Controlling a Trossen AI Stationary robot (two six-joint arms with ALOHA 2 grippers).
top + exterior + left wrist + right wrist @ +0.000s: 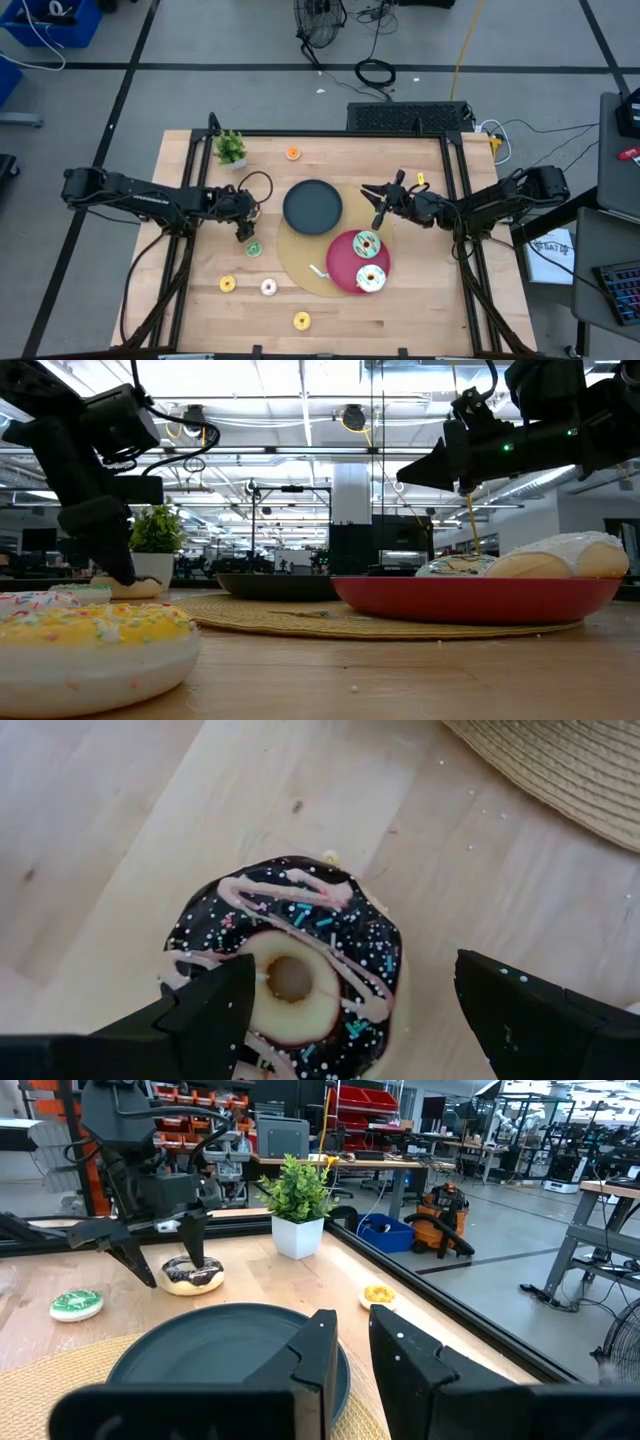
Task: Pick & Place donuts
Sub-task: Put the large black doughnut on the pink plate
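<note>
Your left gripper (345,1005) straddles the chocolate donut (290,965), fingers wide, seemingly not yet touching; your right gripper (372,192), narrowly parted, hovers at the black plate's (312,207) three o'clock.

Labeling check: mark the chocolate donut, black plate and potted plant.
chocolate donut (300,935), left wrist view, on its sprinkled icing.
black plate (312,206), high view, on its bare middle.
potted plant (297,1192), right wrist view, on its leaves.
</note>
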